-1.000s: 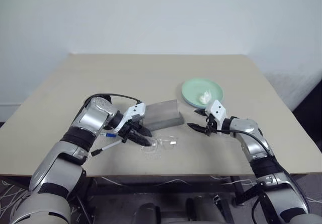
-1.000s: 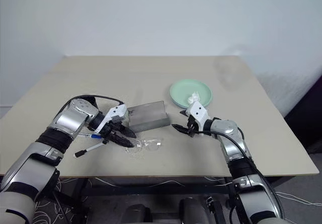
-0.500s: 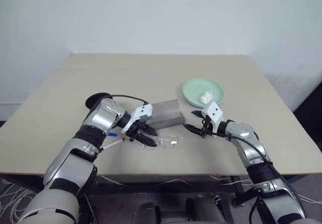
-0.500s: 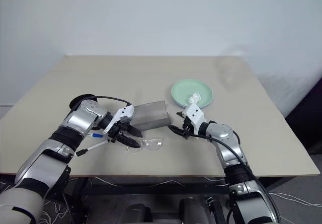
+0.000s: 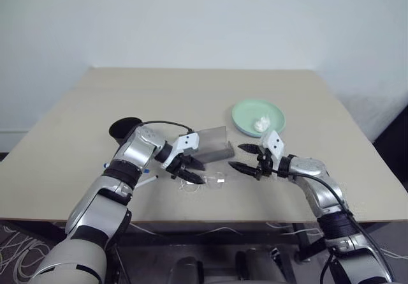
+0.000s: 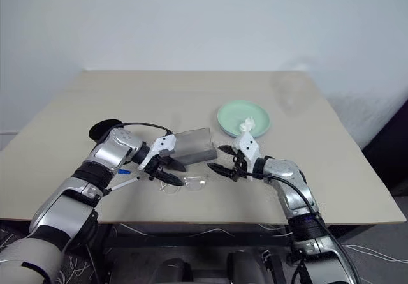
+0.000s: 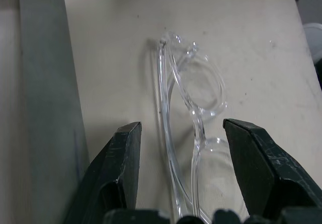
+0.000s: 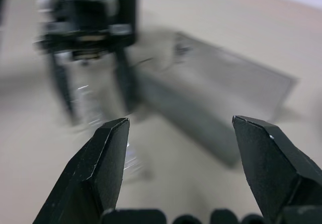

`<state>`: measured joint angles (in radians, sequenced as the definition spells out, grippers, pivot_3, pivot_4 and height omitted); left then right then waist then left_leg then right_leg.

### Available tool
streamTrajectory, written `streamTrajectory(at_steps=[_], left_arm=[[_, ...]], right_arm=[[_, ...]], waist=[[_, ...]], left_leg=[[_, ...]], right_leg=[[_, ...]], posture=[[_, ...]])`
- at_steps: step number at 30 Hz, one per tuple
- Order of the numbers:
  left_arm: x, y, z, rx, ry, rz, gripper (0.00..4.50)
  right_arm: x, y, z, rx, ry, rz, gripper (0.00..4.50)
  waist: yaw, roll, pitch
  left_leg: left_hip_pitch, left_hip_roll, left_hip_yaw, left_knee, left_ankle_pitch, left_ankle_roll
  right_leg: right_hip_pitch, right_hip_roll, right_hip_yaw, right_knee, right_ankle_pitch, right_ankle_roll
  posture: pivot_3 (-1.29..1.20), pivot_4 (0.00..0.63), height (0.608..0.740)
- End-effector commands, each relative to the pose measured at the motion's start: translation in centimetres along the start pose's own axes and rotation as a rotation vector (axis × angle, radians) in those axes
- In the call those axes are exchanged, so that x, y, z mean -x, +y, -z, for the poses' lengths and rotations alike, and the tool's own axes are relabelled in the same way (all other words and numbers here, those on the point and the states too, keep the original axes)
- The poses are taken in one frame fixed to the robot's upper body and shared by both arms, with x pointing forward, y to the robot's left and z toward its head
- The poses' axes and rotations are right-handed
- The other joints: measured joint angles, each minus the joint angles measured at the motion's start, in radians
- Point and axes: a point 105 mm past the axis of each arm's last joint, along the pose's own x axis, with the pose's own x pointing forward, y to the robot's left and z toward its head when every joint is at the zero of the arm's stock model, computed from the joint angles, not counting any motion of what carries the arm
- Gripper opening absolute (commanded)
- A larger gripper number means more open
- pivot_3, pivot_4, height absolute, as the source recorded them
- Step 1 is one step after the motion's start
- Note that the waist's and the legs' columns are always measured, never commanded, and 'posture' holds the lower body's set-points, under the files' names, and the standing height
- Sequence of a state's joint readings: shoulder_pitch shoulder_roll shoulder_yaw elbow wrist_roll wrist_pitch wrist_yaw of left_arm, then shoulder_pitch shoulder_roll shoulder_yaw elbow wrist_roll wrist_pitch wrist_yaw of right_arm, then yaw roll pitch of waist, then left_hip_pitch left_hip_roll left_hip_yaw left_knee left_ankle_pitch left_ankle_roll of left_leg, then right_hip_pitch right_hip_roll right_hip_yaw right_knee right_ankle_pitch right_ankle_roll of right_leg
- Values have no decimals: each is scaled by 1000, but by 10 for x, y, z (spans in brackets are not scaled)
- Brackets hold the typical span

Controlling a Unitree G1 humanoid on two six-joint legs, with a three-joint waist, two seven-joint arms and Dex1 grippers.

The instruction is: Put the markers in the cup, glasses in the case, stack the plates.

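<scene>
The clear-framed glasses (image 7: 196,88) lie folded on the table just in front of the grey case (image 5: 213,142). My left gripper (image 5: 199,174) is open and angled down, one finger on each side of the glasses (image 5: 210,182), with a gap showing on both sides. To the right of the glasses my right gripper (image 5: 236,156) hovers open, pointing left at them with nothing between its fingers. Two markers (image 5: 145,175) lie under my left forearm, one blue-capped, one black-capped. Behind my left arm sits the black cup (image 5: 124,129), partly hidden. The mint green plate (image 5: 245,115) is at the back right.
A white wad of tissue (image 5: 261,124) lies in the green plate. The case (image 8: 216,103) stands close behind both grippers. The tan table (image 5: 191,92) stretches bare toward the far edge, and its front edge runs just below the glasses.
My left gripper has slid right, so its fingers now straddle the glasses. The right gripper has drawn back and left, nearer the glasses. The cup has come into view behind the left arm.
</scene>
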<state>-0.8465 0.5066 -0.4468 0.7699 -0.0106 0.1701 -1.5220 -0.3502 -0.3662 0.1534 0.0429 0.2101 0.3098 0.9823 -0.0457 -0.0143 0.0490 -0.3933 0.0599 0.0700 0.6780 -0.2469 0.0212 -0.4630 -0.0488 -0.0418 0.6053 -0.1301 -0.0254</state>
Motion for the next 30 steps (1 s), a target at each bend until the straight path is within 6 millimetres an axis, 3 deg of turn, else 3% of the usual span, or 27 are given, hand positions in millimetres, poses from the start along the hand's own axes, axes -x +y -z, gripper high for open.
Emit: streamTrajectory(at_steps=[1,5,8,12,21,22,30], left_arm=[[6,3,-10,-47,-10,-12,2700],[4,3,-12,-56,-15,-4,2529],[1,3,-16,-65,-27,5,1785],[1,2,-16,-67,-21,8,377],[6,3,-15,-65,-24,8,377],[6,2,-16,-64,-29,11,33],[14,0,-28,-29,-96,29,6]], right_arm=[[4,5,-18,30,-47,-35,3556],[4,4,-17,26,-42,-27,3556],[3,4,-15,24,-37,-15,3556],[4,2,-14,26,-33,-1,3556],[4,-2,-16,33,-35,18,3556],[3,-3,-16,34,-35,19,3556],[3,-5,-18,43,-39,21,3556]], waist=[[-1,0,0],[-1,-1,1],[0,-1,1],[0,-1,1],[0,-2,1],[0,-2,1],[0,-2,1]], left_leg=[[0,0,0,0,0,0],[1,0,0,0,-2,-4],[1,0,0,0,-2,-4],[0,0,0,1,-2,-4],[1,0,-1,3,-2,-4],[1,0,-1,3,-2,-4],[1,0,-1,3,-2,-4]], right_leg=[[0,0,0,0,0,0],[0,0,-1,0,0,0],[0,0,-1,0,0,0],[0,0,-1,0,0,0],[2,-1,-2,0,0,0],[2,-1,-2,0,0,0],[2,-1,-2,0,0,0]], posture=[[0,0,740],[0,0,740],[0,0,740],[0,0,740],[0,0,740],[0,0,740],[0,0,740]])
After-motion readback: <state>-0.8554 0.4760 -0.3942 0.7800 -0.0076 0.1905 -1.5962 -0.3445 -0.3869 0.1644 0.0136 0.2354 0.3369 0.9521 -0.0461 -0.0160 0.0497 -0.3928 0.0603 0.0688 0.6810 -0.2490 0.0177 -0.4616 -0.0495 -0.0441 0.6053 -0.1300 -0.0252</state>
